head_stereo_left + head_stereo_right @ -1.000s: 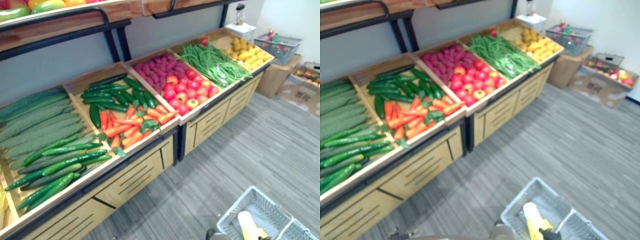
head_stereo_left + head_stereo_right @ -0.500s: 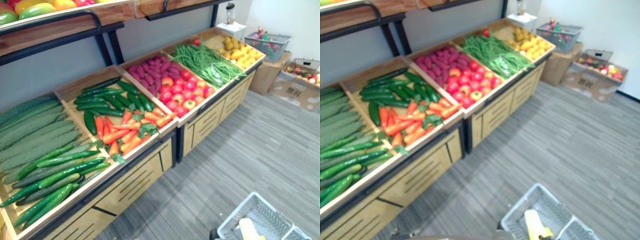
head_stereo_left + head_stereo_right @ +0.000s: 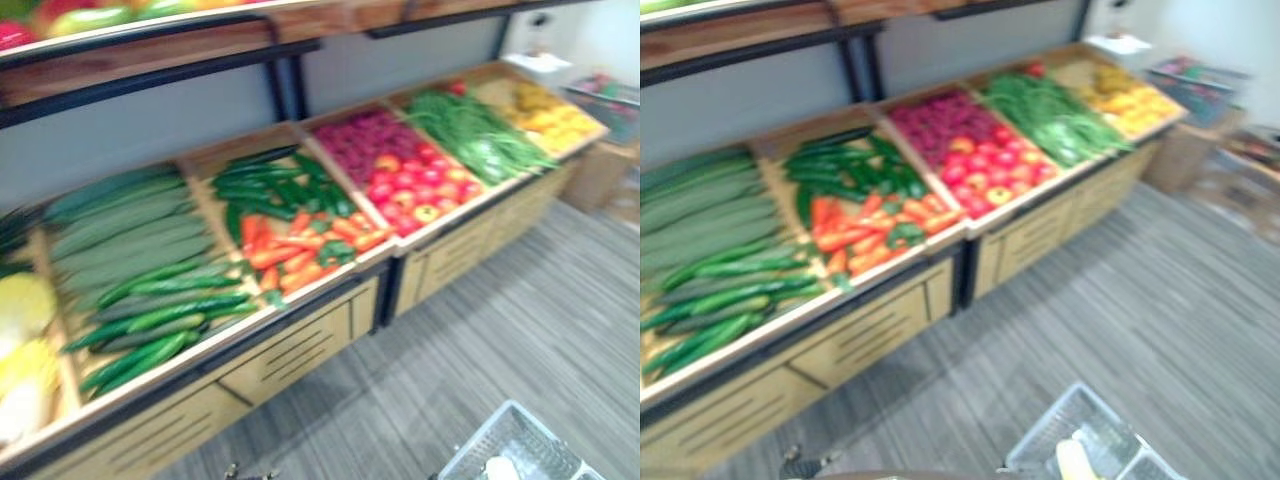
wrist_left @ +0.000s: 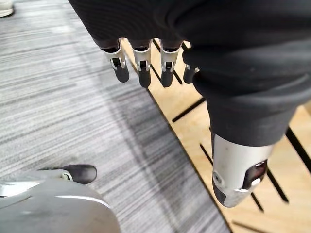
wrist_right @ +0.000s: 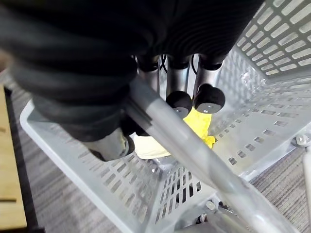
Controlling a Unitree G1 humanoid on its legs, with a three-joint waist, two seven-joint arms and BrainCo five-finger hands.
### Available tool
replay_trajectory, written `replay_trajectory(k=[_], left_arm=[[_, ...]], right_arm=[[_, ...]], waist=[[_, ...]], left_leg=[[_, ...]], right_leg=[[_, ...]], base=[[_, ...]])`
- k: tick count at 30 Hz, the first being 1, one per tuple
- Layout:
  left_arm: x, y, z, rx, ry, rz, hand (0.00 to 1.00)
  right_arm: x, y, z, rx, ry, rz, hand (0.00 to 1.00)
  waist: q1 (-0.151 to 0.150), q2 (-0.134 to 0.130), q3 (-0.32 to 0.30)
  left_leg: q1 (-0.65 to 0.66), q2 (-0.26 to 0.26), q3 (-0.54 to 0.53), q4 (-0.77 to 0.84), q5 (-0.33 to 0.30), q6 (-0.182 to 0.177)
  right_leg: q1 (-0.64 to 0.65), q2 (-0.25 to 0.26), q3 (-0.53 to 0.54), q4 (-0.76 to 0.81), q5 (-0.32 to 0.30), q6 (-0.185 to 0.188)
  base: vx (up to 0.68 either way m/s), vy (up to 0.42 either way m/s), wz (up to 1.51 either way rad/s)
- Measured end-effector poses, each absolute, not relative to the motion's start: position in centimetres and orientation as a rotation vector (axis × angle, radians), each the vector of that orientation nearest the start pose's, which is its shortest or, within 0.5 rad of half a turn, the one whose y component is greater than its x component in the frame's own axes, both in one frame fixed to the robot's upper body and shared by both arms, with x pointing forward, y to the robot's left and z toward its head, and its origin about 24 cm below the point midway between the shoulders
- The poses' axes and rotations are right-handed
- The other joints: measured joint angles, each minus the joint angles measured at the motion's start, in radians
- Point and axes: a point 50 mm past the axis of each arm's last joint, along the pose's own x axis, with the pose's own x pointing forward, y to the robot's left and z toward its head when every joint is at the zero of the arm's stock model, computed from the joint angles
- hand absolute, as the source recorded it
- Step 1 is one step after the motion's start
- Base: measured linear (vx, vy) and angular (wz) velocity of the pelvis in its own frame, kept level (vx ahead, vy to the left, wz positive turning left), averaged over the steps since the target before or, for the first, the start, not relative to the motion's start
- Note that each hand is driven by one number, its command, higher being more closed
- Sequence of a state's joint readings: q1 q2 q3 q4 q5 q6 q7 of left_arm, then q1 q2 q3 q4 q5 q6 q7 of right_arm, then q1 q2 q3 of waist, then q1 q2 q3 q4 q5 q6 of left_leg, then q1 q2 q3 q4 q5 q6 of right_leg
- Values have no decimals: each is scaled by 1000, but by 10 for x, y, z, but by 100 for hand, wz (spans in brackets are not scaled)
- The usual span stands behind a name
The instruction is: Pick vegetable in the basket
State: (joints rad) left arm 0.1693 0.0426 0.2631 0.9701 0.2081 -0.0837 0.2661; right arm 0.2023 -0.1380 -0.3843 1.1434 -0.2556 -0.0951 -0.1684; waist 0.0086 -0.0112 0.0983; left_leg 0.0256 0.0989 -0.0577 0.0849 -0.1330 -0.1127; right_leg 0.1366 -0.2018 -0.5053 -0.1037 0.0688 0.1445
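Basket (image 5: pixel 272 73) is held low at the near right, its handle (image 5: pixel 204 165) gripped by the curled fingers of the right hand (image 5: pixel 179 92) for carrying; a yellow vegetable (image 5: pixel 199 124) lies inside. The left hand (image 4: pixel 141 63) hangs straight-fingered and empty, free for picking. Farther off, cucumbers (image 3: pixel 160 315) and carrots (image 3: pixel 300 260) are displayed on the bench (image 3: pixel 290 355).

Open grey floor (image 3: pixel 520 330) lies along the front of the produce stand (image 3: pixel 300 350). Its bins are reachable from above near the front edge; farther back an upper shelf (image 3: pixel 150 50) and black rail (image 3: pixel 150 83) overhang them. The left hand (image 4: pixel 142 68), fingers straight, hangs just beside the stand's slotted wooden front. The right hand (image 5: pixel 180 92) curls round the handle (image 5: pixel 194 158), which crosses the mouth of the basket (image 5: pixel 73 160). A yellow item (image 5: pixel 197 124), possibly a vegetable, takes up part of its bottom.
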Motion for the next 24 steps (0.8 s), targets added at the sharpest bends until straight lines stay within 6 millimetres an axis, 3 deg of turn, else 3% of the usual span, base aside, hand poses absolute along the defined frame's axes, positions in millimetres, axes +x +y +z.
replay_trajectory(k=[2, 3, 4, 6, 8, 10, 13, 18, 24], left_arm=[[85, 218, -150, 240, 1004, 428, 0], [89, 219, -148, 241, 985, 431, 0], [87, 222, -148, 243, 990, 445, 0], [67, 226, -151, 214, 1037, 497, 0], [37, 231, -155, 187, 1117, 562, 0], [9, 229, -159, 149, 1204, 618, 0], [-2, 222, -162, 73, 1238, 678, 0], [14, 224, -161, 48, 1191, 704, 0], [26, 225, -160, 52, 1158, 685, 0]], right_arm=[[9, -252, -162, -209, 1272, -481, 100], [6, -251, -162, -196, 1282, -486, 100], [9, -249, -163, -204, 1276, -463, 100], [25, -247, -162, -208, 1225, -438, 100], [35, -245, -162, -183, 1191, -443, 100], [41, -238, -163, -159, 1168, -437, 100], [53, -230, -161, -116, 1108, -431, 100], [68, -230, -158, -99, 1053, -403, 100], [60, -227, -161, -80, 1096, -423, 100]], waist=[[45, -5, 7], [81, 0, 26], [115, -10, 40], [168, -8, 48], [193, -11, 49], [199, -11, 56], [215, -10, 57], [215, -10, 55], [211, -19, 44]], left_leg=[[-59, -38, -148, 38, 19, 2], [-64, -57, -229, 49, 31, 0], [-80, -76, -292, 56, 41, -4], [-102, -86, -358, 52, 58, -10], [-102, -90, -384, 35, 74, -10], [-89, -101, -412, 14, 85, -11], [-79, -110, -426, 2, 94, -2], [-75, -119, -433, -2, 99, -4], [-69, -121, -423, -11, 110, -7]], right_leg=[[59, -8, -140, 0, -24, -2], [101, -8, -206, 1, -37, 0], [127, -5, -262, 4, -57, 12], [139, 1, -324, 23, -73, 20], [150, 2, -353, 24, -76, 22], [171, -2, -379, 29, -81, 30], [183, -11, -395, 38, -84, 33], [184, -23, -395, 51, -84, 34], [177, -31, -388, 52, -82, 30]], base=[[5, -29, 207], [-48, -34, 209], [-89, -58, 199], [-108, -56, 113], [-64, -43, 51], [-67, -50, 40], [-55, -26, 21], [-25, -6, 5], [20, -48, -4]])
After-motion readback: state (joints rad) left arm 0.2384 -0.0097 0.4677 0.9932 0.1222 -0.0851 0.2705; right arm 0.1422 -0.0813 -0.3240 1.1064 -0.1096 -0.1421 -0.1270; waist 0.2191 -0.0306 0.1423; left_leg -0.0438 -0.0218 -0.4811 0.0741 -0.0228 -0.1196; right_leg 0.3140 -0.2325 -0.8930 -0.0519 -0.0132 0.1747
